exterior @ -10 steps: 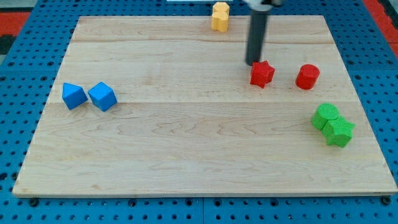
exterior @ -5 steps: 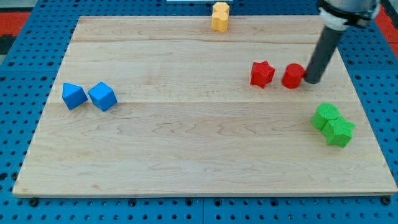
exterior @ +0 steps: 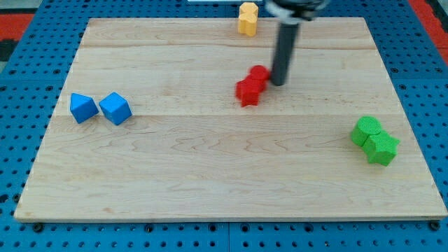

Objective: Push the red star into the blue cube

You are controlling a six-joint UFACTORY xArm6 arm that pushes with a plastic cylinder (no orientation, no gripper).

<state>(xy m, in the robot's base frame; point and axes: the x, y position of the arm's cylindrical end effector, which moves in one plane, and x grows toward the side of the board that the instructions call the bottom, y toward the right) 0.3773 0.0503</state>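
The red star (exterior: pixel 247 92) lies near the board's middle, a little toward the view's top. A red cylinder (exterior: pixel 260 74) touches it on its upper right. My tip (exterior: pixel 278 82) is right against the red cylinder's right side. Both red blocks look slightly blurred. Two blue blocks sit side by side at the view's left: a blue cube (exterior: pixel 115 108) and another blue block (exterior: pixel 83 108) to its left. They are far to the left of the red star.
A yellow block (exterior: pixel 247 18) sits at the board's top edge, above the red blocks. Two green blocks (exterior: pixel 374 141) touch each other at the view's right. The wooden board (exterior: pixel 224 175) rests on a blue pegboard.
My tip went round to the right of the red cylinder and swept left. The cylinder slid left into the red star, and both have moved left toward the board's middle.
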